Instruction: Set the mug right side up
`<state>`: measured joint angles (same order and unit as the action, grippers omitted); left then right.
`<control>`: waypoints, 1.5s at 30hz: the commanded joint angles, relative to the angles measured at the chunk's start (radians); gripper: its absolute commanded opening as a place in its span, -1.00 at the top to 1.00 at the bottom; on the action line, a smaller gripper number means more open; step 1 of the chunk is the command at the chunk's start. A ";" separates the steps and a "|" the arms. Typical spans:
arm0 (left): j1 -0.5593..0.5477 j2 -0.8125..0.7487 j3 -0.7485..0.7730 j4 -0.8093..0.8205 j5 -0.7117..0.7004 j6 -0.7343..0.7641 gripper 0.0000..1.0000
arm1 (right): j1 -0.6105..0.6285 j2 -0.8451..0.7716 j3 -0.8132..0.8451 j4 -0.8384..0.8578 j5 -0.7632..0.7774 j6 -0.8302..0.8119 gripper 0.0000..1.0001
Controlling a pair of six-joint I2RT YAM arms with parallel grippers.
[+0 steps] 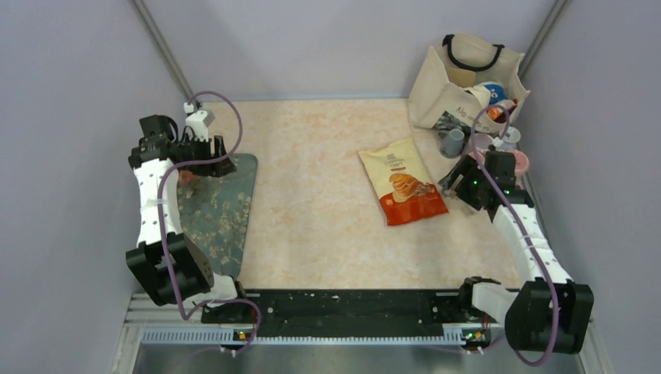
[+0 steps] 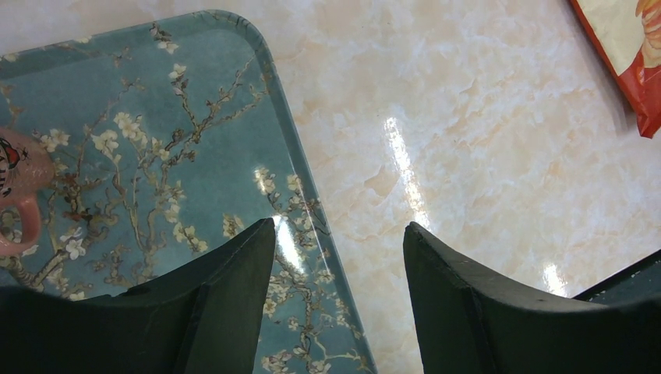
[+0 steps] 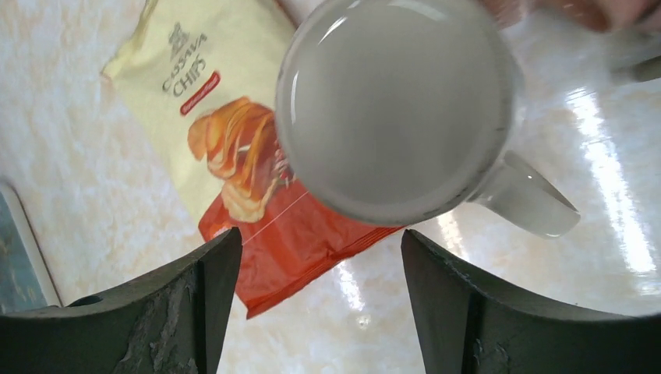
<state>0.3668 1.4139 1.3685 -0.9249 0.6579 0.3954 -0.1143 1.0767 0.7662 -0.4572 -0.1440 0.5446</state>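
The mug lies straight ahead of my right gripper, just past the fingertips and a little to their right. It stands on the table between the chips bag and the tote. My fingers are parted with nothing between them, and the mug is not yet inside the gap. From the wrist I look almost straight along its axis at a flat grey disc with a pale ring, which I take to be the base, so I judge it to be standing mouth down with the axis near upright. The handle sticks out to the right, on the side of my right finger. That is the relation that matters: closing across the body means coming in so that the handle stays outside the jaws rather than under a pad. My left gripper, also parted and empty, hangs over the edge of the tray on the far side of the table, well apart from this mug. A pink mug sits on that tray, and I cannot tell which way up it is. The right arm is plainly the nearer one for the grey mug.
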 commanded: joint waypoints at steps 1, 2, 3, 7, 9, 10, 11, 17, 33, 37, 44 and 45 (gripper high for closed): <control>-0.004 -0.030 -0.001 0.023 0.031 0.002 -0.33 | 0.106 0.006 0.002 0.002 0.042 0.037 -0.49; -0.005 -0.027 0.002 0.023 0.030 0.001 -0.33 | 0.122 0.006 0.003 -0.001 0.043 0.037 -0.49; -0.006 -0.024 0.003 0.023 0.028 -0.002 -0.33 | 0.139 0.005 0.007 -0.005 0.037 0.033 -0.49; -0.006 -0.014 0.015 0.017 0.030 -0.004 -0.33 | 0.146 -0.002 0.048 -0.062 0.022 -0.024 -0.49; -0.008 -0.011 0.016 0.017 0.031 -0.005 -0.33 | 0.147 -0.005 0.094 -0.123 0.053 -0.077 -0.50; -0.009 -0.008 0.019 0.015 0.032 -0.004 -0.33 | 0.146 -0.007 0.126 -0.154 0.071 -0.109 -0.50; -0.010 -0.008 0.022 0.015 0.036 -0.004 -0.33 | 0.147 -0.011 0.146 -0.181 0.091 -0.147 -0.50; -0.014 -0.007 0.035 0.010 0.047 0.013 -0.33 | 0.146 -0.145 0.078 -0.032 0.228 -0.632 -0.67; -0.014 -0.048 0.028 0.039 0.093 0.008 -0.33 | -0.037 -0.155 -0.132 0.178 0.001 -0.978 -0.54; -0.014 -0.070 0.006 0.045 0.094 0.012 -0.33 | -0.038 -0.101 -0.159 0.220 -0.013 -0.975 -0.52; -0.014 -0.078 0.002 0.047 0.093 0.011 -0.33 | -0.038 -0.032 -0.227 0.362 -0.016 -0.992 -0.45; -0.014 -0.079 0.002 0.046 0.091 0.011 -0.33 | -0.038 -0.013 -0.226 0.372 -0.012 -0.993 -0.44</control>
<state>0.3573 1.3628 1.3705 -0.9096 0.7223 0.3958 -0.1471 1.0183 0.5491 -0.2054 -0.1360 -0.4324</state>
